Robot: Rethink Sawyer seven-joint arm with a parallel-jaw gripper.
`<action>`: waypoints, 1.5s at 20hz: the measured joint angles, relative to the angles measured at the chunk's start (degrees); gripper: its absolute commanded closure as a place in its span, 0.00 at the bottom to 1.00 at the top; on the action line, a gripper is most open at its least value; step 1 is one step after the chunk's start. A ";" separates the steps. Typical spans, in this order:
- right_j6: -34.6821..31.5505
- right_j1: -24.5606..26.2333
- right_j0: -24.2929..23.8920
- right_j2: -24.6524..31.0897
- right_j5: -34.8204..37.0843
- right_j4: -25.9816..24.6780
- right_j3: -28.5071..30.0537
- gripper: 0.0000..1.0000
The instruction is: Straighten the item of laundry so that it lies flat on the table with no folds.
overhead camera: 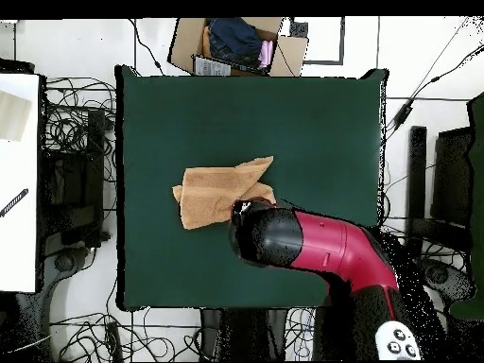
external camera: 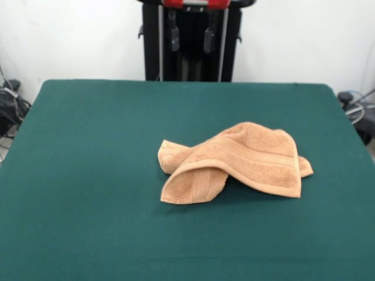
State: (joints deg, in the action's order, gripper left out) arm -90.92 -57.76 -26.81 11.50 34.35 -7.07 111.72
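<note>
The item of laundry (external camera: pixel 234 161), a light orange-tan towel, lies crumpled right of the middle of the green table (external camera: pixel 88 146). One ribbed edge is folded over in a hump, and a corner curls under at the front left. From overhead the towel (overhead camera: pixel 213 194) sits left of centre on the table (overhead camera: pixel 312 123), and the red and black arm (overhead camera: pixel 321 244) covers its lower right corner. My gripper (external camera: pixel 191 40) hangs high above that corner of the towel. Its two dark fingers (external camera: pixel 174 38) stand apart, open, with nothing between them.
A cardboard box (overhead camera: pixel 236 45) with clothes stands beyond the table's top edge in the overhead view. Cables (overhead camera: pixel 71 123) lie on the floor around the table, and a white surface (overhead camera: pixel 17 180) is at the left. Dark gear (external camera: pixel 9 108) sits by the table's corners.
</note>
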 measured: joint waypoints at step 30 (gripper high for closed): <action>0.00 12.93 -2.03 0.79 -8.85 -5.93 2.89 0.00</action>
State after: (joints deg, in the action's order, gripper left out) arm -90.92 -44.83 -28.83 12.30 25.50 -13.00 114.60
